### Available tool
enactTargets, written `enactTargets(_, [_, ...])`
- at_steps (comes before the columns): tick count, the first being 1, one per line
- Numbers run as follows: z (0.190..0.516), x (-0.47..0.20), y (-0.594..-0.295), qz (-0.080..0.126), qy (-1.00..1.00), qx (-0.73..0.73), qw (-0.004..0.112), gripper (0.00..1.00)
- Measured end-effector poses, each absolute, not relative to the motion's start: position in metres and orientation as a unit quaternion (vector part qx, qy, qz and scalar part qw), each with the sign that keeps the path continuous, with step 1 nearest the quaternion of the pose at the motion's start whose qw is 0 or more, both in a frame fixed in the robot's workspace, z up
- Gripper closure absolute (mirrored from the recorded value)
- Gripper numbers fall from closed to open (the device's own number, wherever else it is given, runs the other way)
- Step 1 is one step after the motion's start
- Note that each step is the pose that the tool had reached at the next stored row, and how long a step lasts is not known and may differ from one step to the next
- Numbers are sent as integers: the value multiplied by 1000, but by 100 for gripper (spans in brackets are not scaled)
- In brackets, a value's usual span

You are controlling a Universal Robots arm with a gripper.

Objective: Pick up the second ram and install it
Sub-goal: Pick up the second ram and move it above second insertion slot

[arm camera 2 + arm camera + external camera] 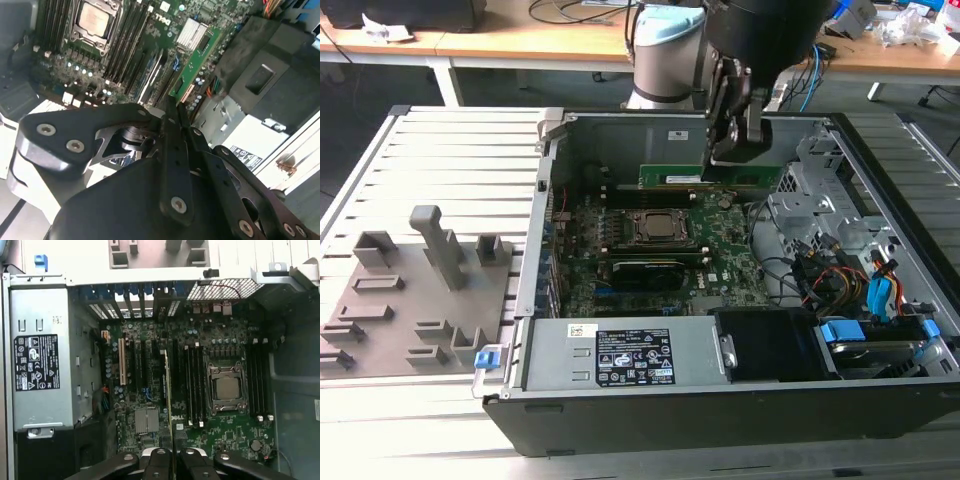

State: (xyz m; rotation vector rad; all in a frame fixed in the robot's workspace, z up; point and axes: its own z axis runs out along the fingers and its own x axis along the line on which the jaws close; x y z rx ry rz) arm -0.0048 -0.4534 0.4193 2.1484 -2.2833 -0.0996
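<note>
**Exterior view: one stick pinched above the open case**

The single gripper (pixel 730 155) hangs over the open computer case (pixel 880 190). Its two fingers are clamped flat on the second ram (pixel 665 172), a thin green stick held level with its long edge downward. From this camera the stick sits higher in the picture than the one CPU socket (pixel 663 228), against the case's back wall. Whether it touches any slot cannot be told.

In the first wrist view the ram (pixel 167 390) is seen edge-on, running out from between the gripper's (pixel 172 456) fingers. It lies parallel to the two banks of dark memory slots (pixel 195 385) that flank the CPU socket (pixel 227 387), one bank on each side. The stick's line passes on the socket's side toward the one white slot (pixel 122 362), beyond the nearer bank.

In the second wrist view the ram (pixel 197 60) reaches out from the gripper (pixel 172 102) above the green motherboard (pixel 65 65), well apart from the socket (pixel 95 20).

One grey power supply (pixel 620 355) sits at the case edge nearest the exterior camera.
</note>
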Motion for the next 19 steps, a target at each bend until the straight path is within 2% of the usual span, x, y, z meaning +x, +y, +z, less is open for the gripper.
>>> enactTargets(19, [419, 65, -453, -32, -728, 685, 3, 87])
